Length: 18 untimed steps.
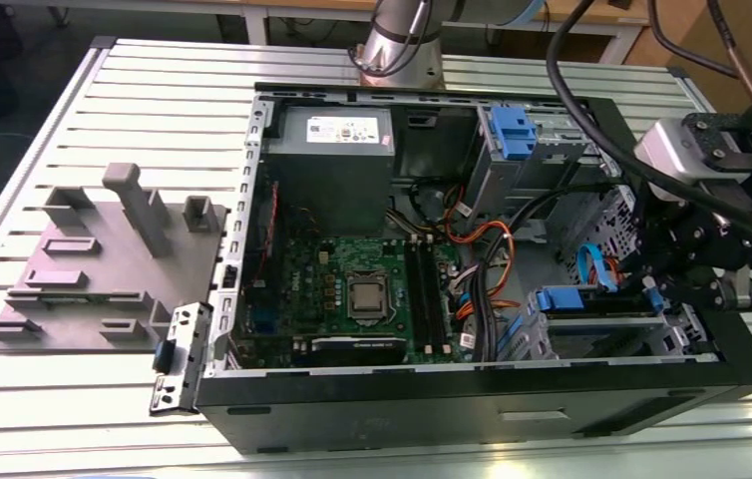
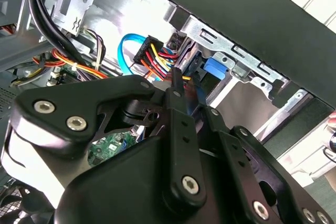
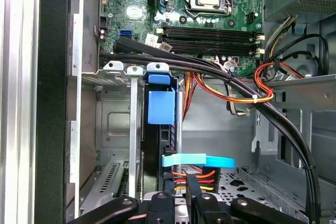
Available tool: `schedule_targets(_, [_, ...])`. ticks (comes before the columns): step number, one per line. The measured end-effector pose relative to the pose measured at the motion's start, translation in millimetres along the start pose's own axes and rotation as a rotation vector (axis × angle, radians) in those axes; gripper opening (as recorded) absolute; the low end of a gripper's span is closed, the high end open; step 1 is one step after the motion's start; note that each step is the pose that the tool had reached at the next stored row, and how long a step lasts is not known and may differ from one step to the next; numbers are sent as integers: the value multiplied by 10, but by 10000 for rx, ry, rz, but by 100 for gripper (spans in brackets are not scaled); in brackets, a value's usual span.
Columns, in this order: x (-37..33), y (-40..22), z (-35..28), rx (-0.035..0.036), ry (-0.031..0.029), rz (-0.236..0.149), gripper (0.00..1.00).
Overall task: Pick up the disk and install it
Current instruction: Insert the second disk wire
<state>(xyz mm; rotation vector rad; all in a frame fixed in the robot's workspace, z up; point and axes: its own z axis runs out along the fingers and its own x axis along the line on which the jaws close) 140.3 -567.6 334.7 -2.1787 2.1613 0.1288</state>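
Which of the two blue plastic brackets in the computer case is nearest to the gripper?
The blue bracket in the lower drive cage, at the exterior view's right, just beside the gripper. The other blue bracket sits in the upper cage near the power supply, farther away.

Overhead exterior; close wrist views (shared drive bay [image 3: 131,145])

The disk stands in its slot.
The disk [image 3: 160,124], dark with a blue tab, sits on edge inside the metal rack.
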Motion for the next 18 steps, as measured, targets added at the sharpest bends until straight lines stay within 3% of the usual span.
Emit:
schedule_targets(11, [-25, 2, -228, 0, 5, 0, 24])
schedule_targets(18, [-27, 2, -248, 0, 5, 0, 24])
